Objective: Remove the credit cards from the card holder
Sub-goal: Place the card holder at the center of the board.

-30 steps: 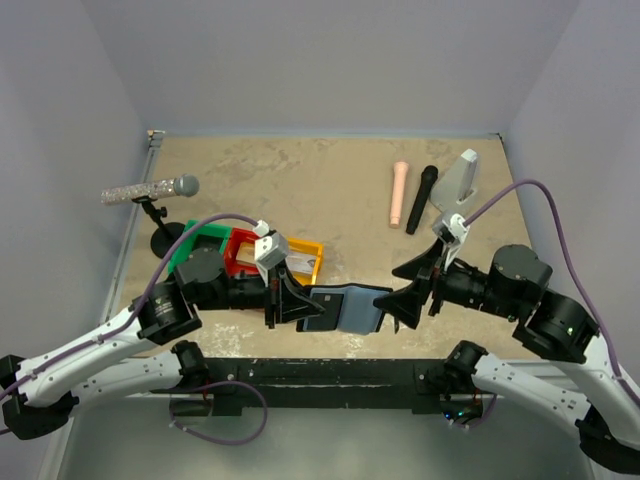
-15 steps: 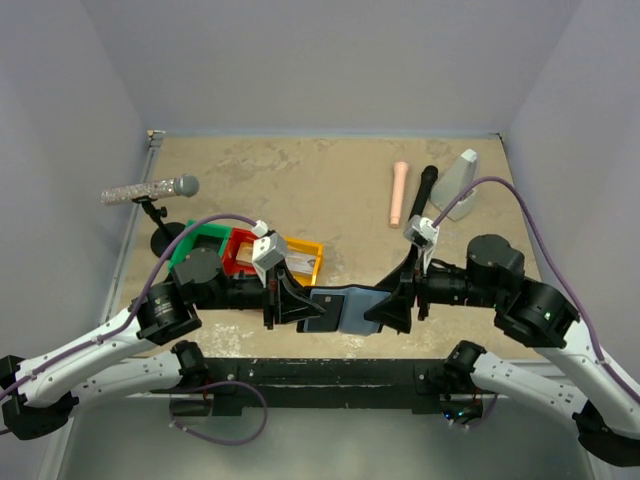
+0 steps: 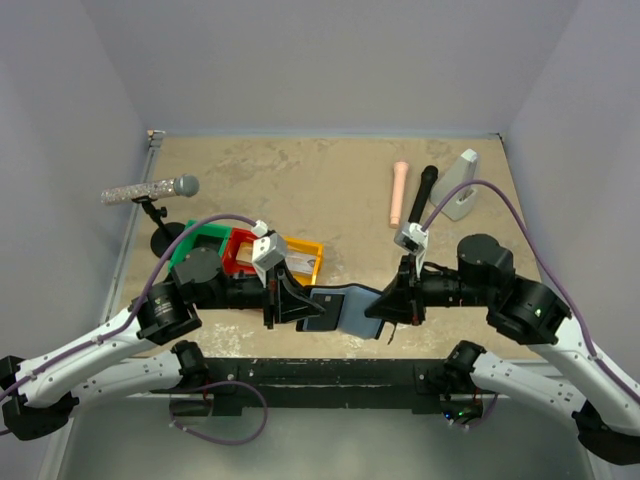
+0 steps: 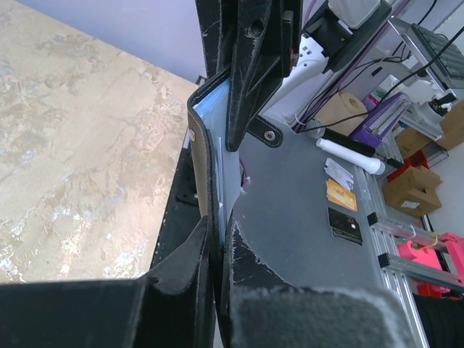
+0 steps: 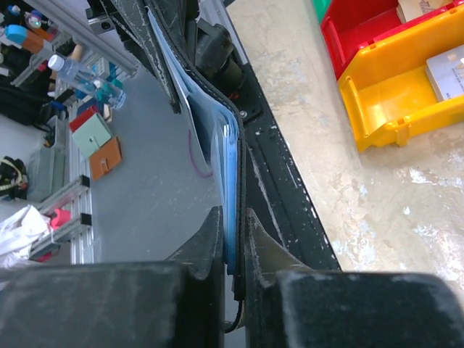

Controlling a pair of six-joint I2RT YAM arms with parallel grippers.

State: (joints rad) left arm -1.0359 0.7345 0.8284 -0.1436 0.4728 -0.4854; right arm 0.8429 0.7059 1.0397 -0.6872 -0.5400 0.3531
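The card holder (image 3: 343, 306) hangs open above the table's near edge, a black wallet with pale blue inner faces, stretched between my two grippers. My left gripper (image 3: 303, 307) is shut on its left flap, seen edge-on in the left wrist view (image 4: 220, 243) with the card holder (image 4: 206, 145) running away from it. My right gripper (image 3: 379, 305) is shut on the right flap (image 5: 233, 226), blue lining (image 5: 229, 156) between the pads. A small whitish box lies in the yellow bin (image 3: 301, 260). Whether cards sit inside the holder I cannot tell.
Joined green (image 3: 199, 246), red (image 3: 242, 251) and yellow bins stand just behind my left arm. A microphone on a stand (image 3: 150, 190) is at the far left. A pink stick (image 3: 399, 194), a black stick (image 3: 422, 199) and a grey wedge (image 3: 459, 186) lie at the back right.
My right gripper has moved left to the card holder's right flap and closed on it. My left gripper has stayed shut on the left flap.
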